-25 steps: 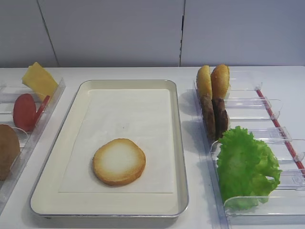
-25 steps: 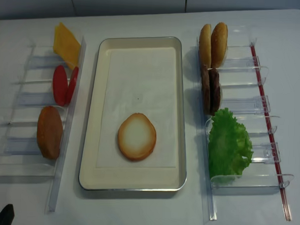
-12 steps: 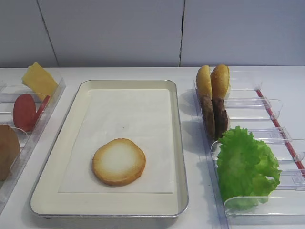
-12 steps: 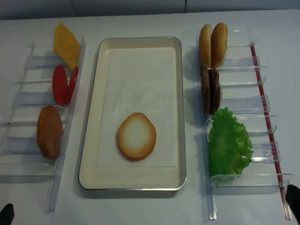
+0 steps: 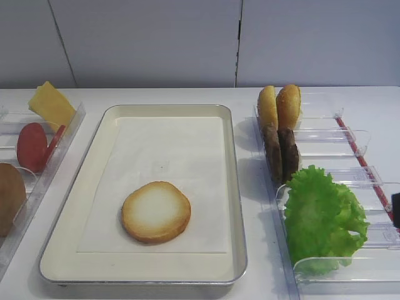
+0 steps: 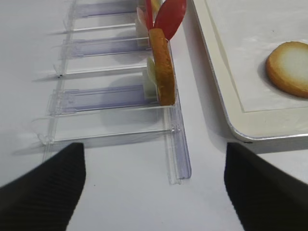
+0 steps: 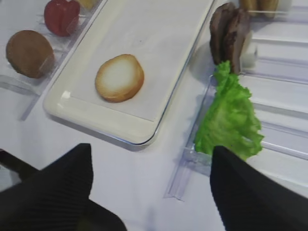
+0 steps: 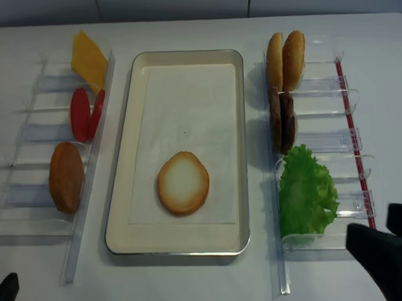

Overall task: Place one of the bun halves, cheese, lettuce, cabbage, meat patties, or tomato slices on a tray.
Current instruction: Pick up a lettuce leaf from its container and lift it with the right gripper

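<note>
A bun half [image 5: 156, 211] lies pale face up on the near part of the tray [image 5: 234, 187]. In the right rack stand two more bun halves [image 8: 287, 60], the meat patties [image 8: 282, 120] and the lettuce [image 8: 307, 192]. Along the left rack are the cheese [image 8: 89, 59], the tomato slices [image 8: 82, 113] and another bun half [image 8: 66, 177]. Cabbage is out of view. My right gripper [image 8: 386, 233] hangs open and empty by the rack's near right corner, beside the lettuce [image 7: 230, 118]. The left gripper [image 6: 153, 159] is open and empty before the left rack.
Two clear divided racks [image 8: 323, 145] [image 8: 39, 158] flank the tray. A red strip [image 8: 359, 162] runs along the right rack's outer side. A grey wall stands behind the white table [image 5: 187, 94].
The right gripper has come in from the lower right edge towards the near end of the right rack. The left gripper and the food have not moved.
</note>
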{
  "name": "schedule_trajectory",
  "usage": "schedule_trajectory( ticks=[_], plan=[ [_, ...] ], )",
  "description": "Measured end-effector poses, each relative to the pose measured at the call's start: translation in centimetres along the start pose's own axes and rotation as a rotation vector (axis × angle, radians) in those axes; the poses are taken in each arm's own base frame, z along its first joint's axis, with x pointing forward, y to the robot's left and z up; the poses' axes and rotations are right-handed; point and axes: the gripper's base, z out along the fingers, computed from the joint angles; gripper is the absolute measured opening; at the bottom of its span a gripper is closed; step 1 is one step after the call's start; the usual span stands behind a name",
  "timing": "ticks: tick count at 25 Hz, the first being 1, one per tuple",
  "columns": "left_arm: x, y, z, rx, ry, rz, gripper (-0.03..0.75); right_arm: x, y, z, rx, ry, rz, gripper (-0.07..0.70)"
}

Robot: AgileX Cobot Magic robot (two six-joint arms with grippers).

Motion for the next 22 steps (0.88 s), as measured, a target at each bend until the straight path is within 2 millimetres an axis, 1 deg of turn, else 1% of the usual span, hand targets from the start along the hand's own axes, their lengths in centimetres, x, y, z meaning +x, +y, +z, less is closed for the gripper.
schedule_trajectory(
  ticks=[5,9,15,22],
  plan=[
    [0.0,0.0,0.0,0.000,0.000,0.000,0.554,-1.7,-0.9,2.2,-0.093,0.084,0.113,0.544],
    [0.0,0.0,0.0,0.000,0.000,0.000,0.554,-2.6,-2.3,4.1,-0.103,0.166,0.162,0.545],
    [0.0,0.0,0.0,0.000,0.000,0.000,0.554,-3.4,-4.0,6.5,-0.122,0.260,0.217,0.545],
    [0.0,0.0,0.0,0.000,0.000,0.000,0.554,-4.0,-5.7,8.6,-0.109,0.293,0.239,0.544]
  ],
)
